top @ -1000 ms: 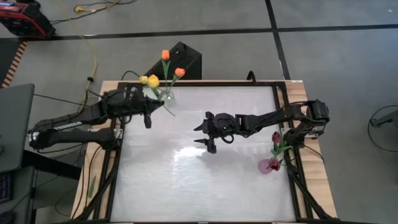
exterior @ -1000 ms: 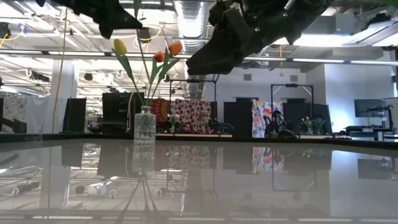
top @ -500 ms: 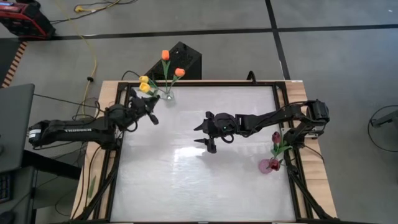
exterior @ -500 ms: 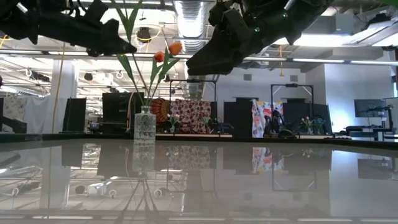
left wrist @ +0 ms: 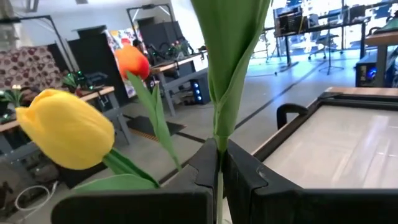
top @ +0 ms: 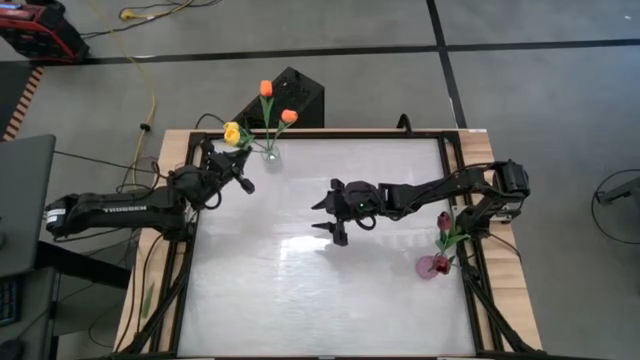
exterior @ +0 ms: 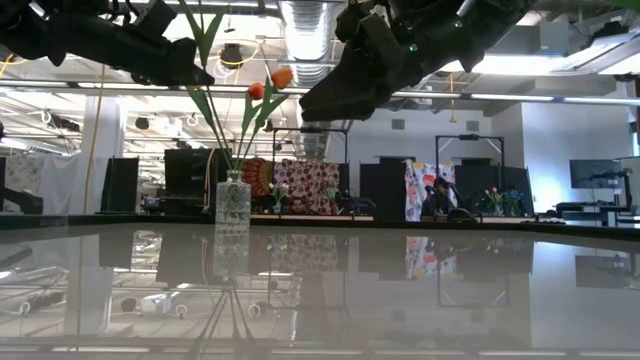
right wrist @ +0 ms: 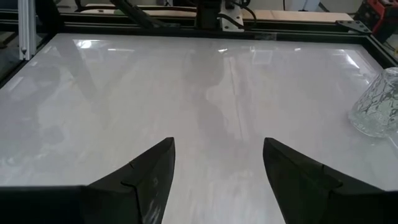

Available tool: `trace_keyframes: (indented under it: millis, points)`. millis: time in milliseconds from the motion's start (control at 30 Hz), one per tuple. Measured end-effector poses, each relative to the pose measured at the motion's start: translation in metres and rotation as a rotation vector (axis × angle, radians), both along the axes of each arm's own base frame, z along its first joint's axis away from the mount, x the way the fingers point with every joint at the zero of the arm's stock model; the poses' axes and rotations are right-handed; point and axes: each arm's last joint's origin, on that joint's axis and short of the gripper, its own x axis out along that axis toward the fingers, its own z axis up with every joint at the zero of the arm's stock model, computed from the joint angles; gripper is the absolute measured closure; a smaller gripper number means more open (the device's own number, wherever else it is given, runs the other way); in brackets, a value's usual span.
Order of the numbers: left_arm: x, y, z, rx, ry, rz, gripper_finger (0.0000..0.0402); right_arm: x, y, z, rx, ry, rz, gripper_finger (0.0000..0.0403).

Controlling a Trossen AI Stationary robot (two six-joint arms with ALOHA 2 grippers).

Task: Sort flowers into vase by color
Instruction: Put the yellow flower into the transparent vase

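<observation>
While the left gripper [top: 243, 183] stays clamped on a yellow tulip's [top: 232, 132] stem beside the far-left clear vase [top: 270, 154], presumably steering it in among the orange tulips [top: 266, 89], the right gripper [top: 322, 215] waits mid-table, jaws apart; two maroon tulips stand far right.

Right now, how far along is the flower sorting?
Looks nearly done: two orange tulips stand in the clear vase, and two dark red tulips in the pink vase. In hand: the left tool is shut on a green stem beside the yellow tulip, by the clear vase. Left: releasing it; no loose flowers show on the table. The right tool hovers open mid-table.
</observation>
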Motion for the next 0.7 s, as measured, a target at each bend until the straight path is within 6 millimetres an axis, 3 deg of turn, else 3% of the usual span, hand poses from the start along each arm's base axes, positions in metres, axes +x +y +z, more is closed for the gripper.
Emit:
trace_keyframes:
  millis: [400,700]
  points:
    - [-0.003,0.01,-0.002,-0.029,-0.032,0.012,0.0401,0.001,0.0,0.003,0.0,-0.031,-0.001,0.0133]
    - [0.005,0.019,-0.013,-0.066,0.02,0.011,0.0401,0.001,0.0,0.003,-0.001,-0.031,-0.001,0.0133]
